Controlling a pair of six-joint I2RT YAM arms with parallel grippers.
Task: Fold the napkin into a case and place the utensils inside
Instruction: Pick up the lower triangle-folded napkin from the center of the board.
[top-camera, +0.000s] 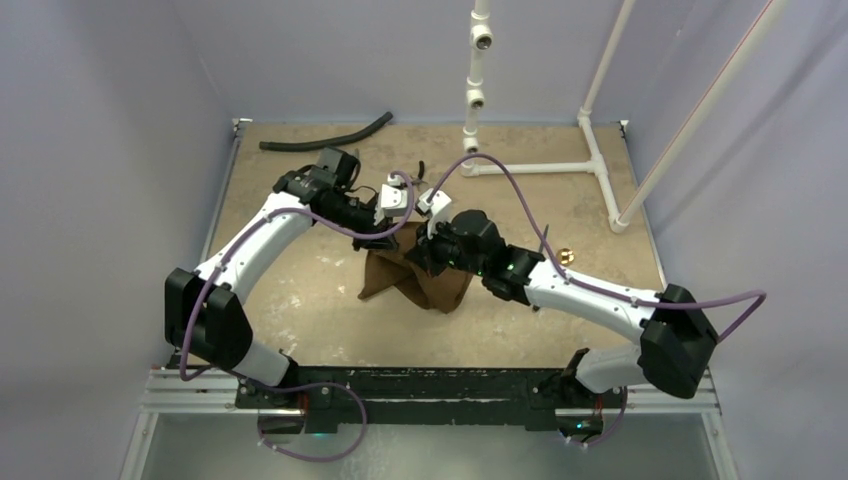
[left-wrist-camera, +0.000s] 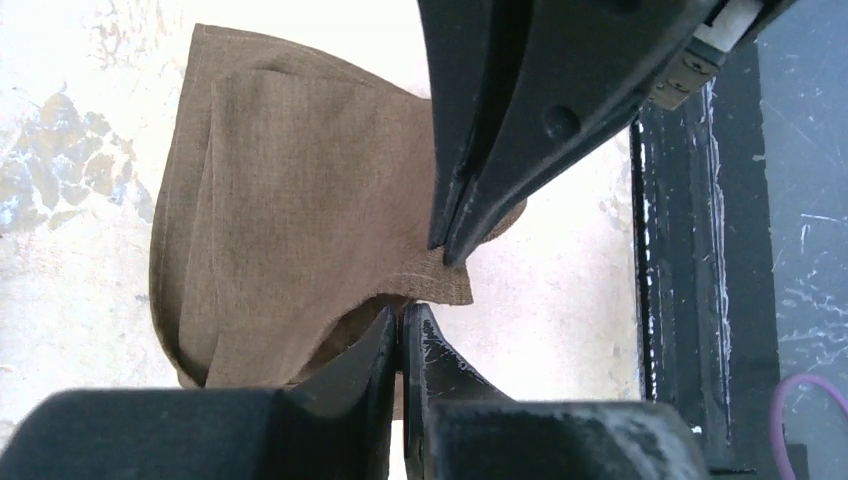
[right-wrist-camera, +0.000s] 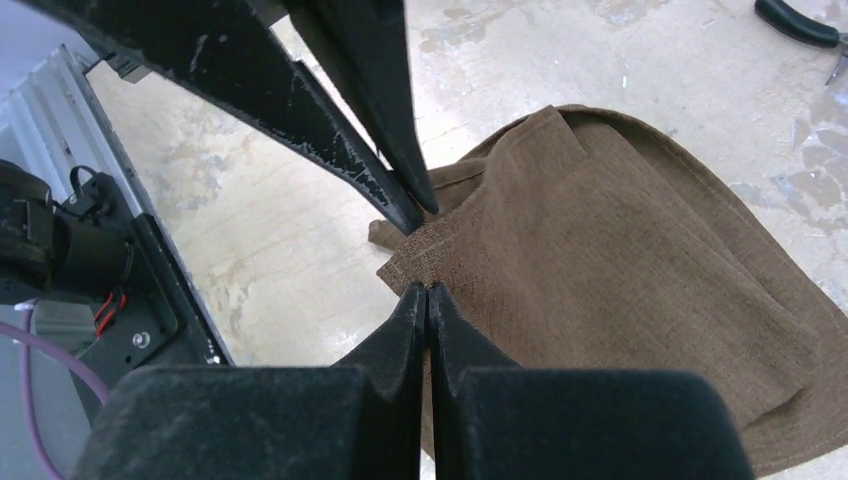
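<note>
the napkin (top-camera: 438, 290) lies near the middle of the table (top-camera: 300, 310), bunched and partly doubled over itself, with 1 stretch of its edge lifted between the 2 arms. the left gripper (left-wrist-camera: 400, 322) has its jaws closed on that edge. the right gripper (right-wrist-camera: 428, 296) is pinched shut on the hemmed corner just beside it. the 2 sets of tips are very near each other but apart. gripping 2 neighbouring spots on 1 hem looks meant to keep the edge straight, so a flap can go over as a clean fold for the case instead of twisting from a single corner.

the top view shows only the arms meeting over a brown heap, and the wrists hide both grips. the left wrist view shows the doubled layers below the right gripper's tips. the right wrist view shows the corner in its own tips, and black pliers (right-wrist-camera: 800, 22) well apart on the table. the black hose (top-camera: 325, 138) appears only from above. a long thin utensil still lies off the napkin, partly under the right arm, so the folding seems to be at an early stage.
</note>
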